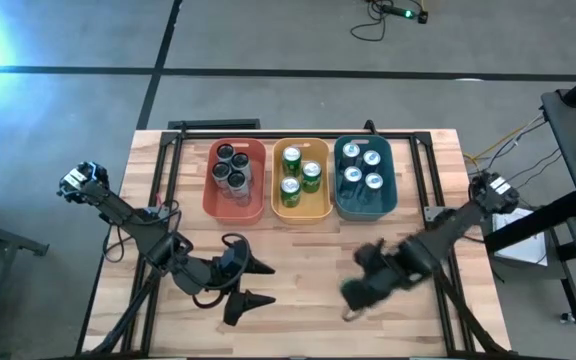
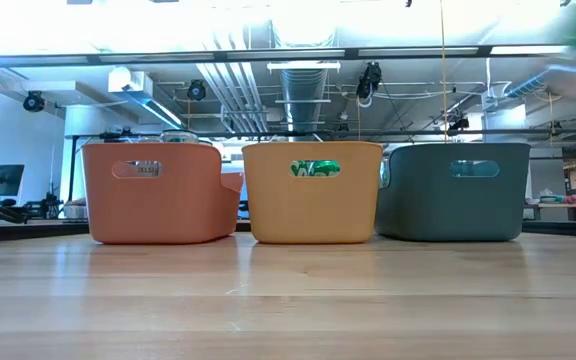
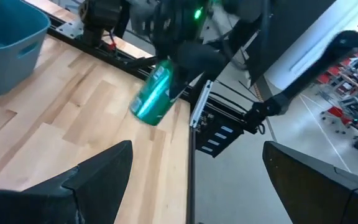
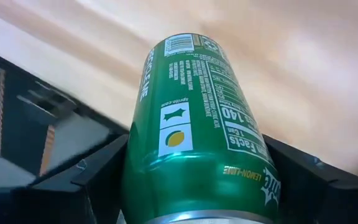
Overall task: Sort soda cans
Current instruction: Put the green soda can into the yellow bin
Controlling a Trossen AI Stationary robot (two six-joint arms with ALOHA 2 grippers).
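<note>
Three tubs stand side by side at the table's far side. The red tub (image 1: 255, 200) holds silver-grey soda cans (image 1: 233, 168). The yellow tub (image 1: 325, 205) has green cans (image 1: 300, 178), and the teal tub (image 1: 393, 190) has pale blue ones (image 1: 363, 168). My right gripper (image 1: 360, 292) is shut on a green soda can (image 4: 194, 124) over the near right part of the table; the left wrist view also shows this can (image 3: 153, 93). My left gripper (image 1: 268, 283) stands open near the table's middle front with nothing between its fingers (image 3: 104, 177). My right gripper pinches the green can's round wall (image 4: 135, 168) between its two fingers, toward the can's upper end. The fingers lie across the can. The can hangs slanted below the gripper, its lower end (image 3: 143, 115) clear of the table.
Bare wooden tabletop (image 1: 298, 320) spreads in front of the tubs. The table's right edge with its black rail (image 3: 194, 112) lies close behind the held can. The low view shows the three tubs (image 2: 313, 190) in a row across the far side.
</note>
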